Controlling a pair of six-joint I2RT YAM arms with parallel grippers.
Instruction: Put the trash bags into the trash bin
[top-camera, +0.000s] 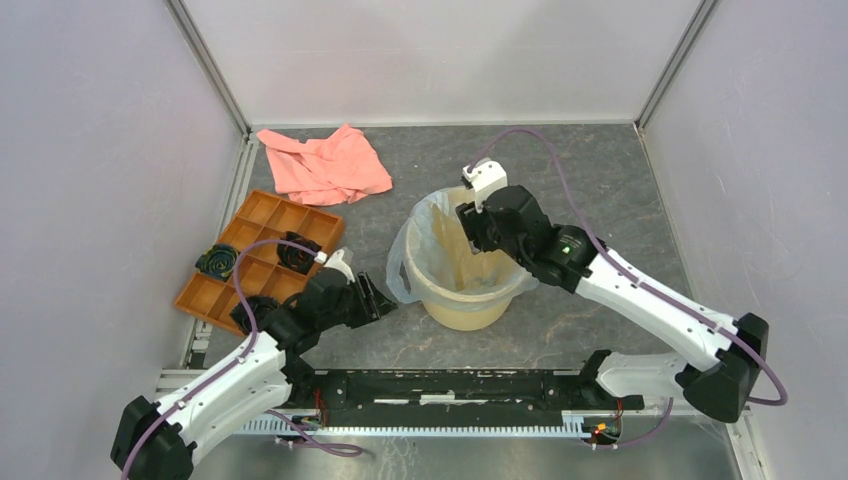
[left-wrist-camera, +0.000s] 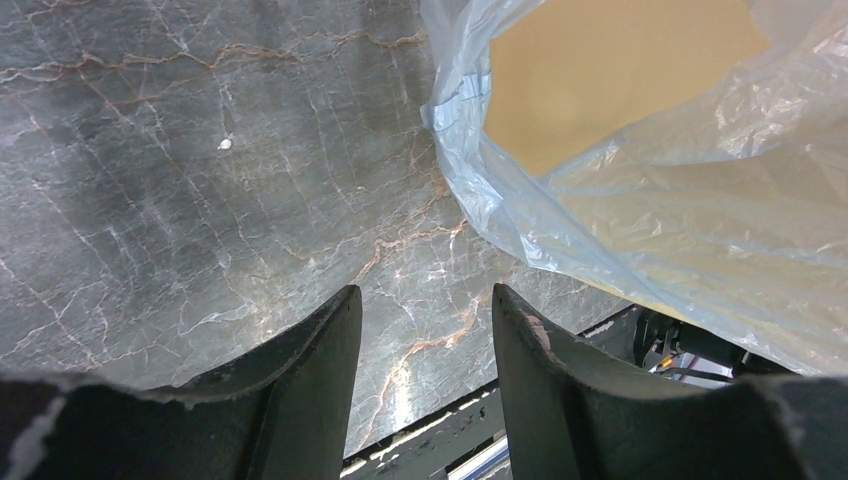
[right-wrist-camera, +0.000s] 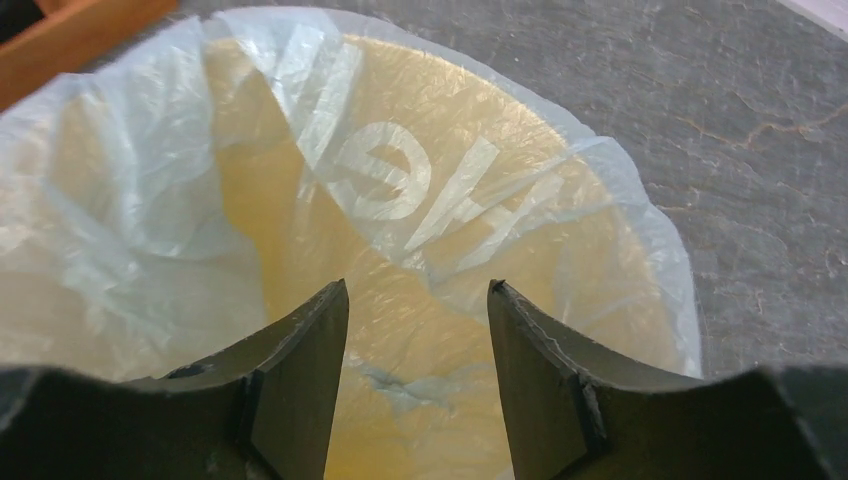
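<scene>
trash bag (top-camera: 402, 270): pale blue-grey, see-through, with white letters printed on it
bucket (top-camera: 468, 312): pale yellow, plain
cloth (top-camera: 325, 165): salmon pink, plain
compartment tray (top-camera: 270, 212): orange
table (top-camera: 600, 170): dark grey like marble, with thin white and rust-brown veins
left gripper (left-wrist-camera: 420, 300): black
right gripper (right-wrist-camera: 418, 290): black
left arm (top-camera: 235, 385): white shells, black joints
right arm (top-camera: 650, 300): the same white and black, with one small green light (top-camera: 568, 243)
cables (top-camera: 540, 135): purple

Your pale yellow trash bin (top-camera: 470, 305) stands upright, lined by the translucent blue-grey trash bag (top-camera: 400, 266), film draped over its rim.
</scene>
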